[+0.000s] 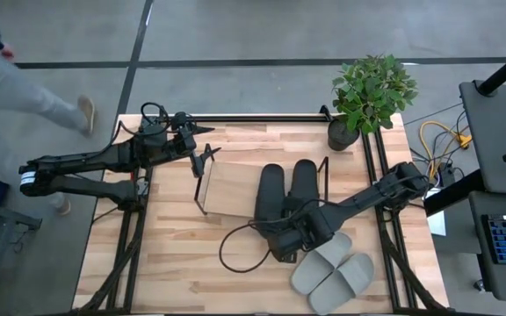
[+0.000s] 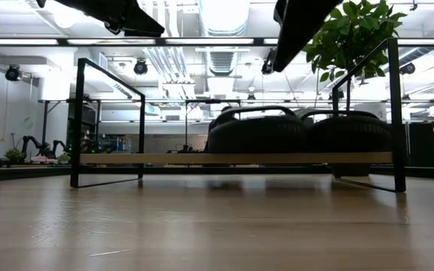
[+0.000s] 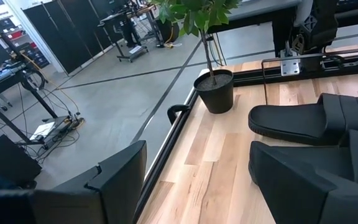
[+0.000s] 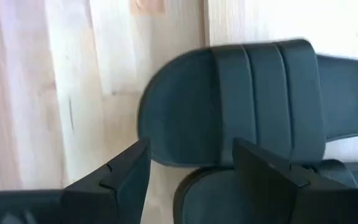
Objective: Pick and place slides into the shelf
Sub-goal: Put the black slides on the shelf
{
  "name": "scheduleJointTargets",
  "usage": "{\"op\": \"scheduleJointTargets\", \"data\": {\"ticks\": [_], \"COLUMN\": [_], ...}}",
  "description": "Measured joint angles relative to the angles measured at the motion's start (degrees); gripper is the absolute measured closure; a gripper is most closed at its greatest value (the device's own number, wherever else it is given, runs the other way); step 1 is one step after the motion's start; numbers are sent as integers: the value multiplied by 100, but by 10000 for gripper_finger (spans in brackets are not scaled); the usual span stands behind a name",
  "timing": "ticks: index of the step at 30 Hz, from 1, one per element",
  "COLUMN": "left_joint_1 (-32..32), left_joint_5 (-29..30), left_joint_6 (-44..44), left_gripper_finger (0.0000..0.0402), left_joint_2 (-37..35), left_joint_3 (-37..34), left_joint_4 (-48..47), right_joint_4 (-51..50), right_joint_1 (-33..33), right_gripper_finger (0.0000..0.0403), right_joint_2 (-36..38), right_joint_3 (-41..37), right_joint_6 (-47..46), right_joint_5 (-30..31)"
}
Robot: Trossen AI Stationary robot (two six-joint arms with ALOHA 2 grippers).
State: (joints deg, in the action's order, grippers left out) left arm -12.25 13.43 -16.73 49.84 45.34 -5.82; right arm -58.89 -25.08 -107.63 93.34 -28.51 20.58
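The two matte black slip-on slides (image 1: pixel 286 189) already rest on the low wood-board shelf (image 1: pixel 227 189). The light grey pair (image 1: pixel 334 270) waits on the table. The right gripper (image 1: pixel 290 237) hovers released over the black toes; the left gripper (image 1: pixel 202 161) idles open nearby.

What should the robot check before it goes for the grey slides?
1. Black slides on the shelf: ok, both lie side by side on its board.
2. Room left on the shelf: ok, the board's left part is bare.
3. Grey slides reachable: ok, they lie on the table near its front right corner, off the shelf.
4. Right gripper free: ok, open, nothing between its fingers, at the black slides' near ends.
5. Left gripper out of the way: ok, open, at the shelf's back left corner.
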Motion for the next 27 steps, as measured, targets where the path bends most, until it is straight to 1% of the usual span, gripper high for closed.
{"op": "scheduleJointTargets", "data": {"ticks": [5, 9, 14, 18, 22, 25, 27], "left_joint_1": [2, 2, 4, 4, 4, 4, 4], "left_joint_5": [-2, -2, -2, -2, -2, -2, -2], "left_joint_6": [0, 1, 7, 4, 4, 4, 4], "left_gripper_finger": [132, 132, 132, 132, 132, 132, 132], "left_joint_2": [-2, -1, -2, -2, -2, -2, -2], "left_joint_3": [0, 0, 0, 0, 0, 0, 0], "left_joint_4": [-22, -82, -79, -79, -84, -89, -118], "right_joint_4": [131, 211, 405, 555, 511, 356, 215], "right_joint_1": [12, 28, 27, -99, -220, -246, -265], "right_gripper_finger": [186, 188, 188, 188, 189, 189, 189], "right_joint_2": [50, 63, 42, -21, -171, -300, -382], "right_joint_3": [0, 0, -21, -75, -116, -125, -127], "right_joint_6": [1, 50, 525, 1271, 1747, 1845, 1919], "right_joint_5": [65, 296, 351, 372, 689, 1172, 1359]}}
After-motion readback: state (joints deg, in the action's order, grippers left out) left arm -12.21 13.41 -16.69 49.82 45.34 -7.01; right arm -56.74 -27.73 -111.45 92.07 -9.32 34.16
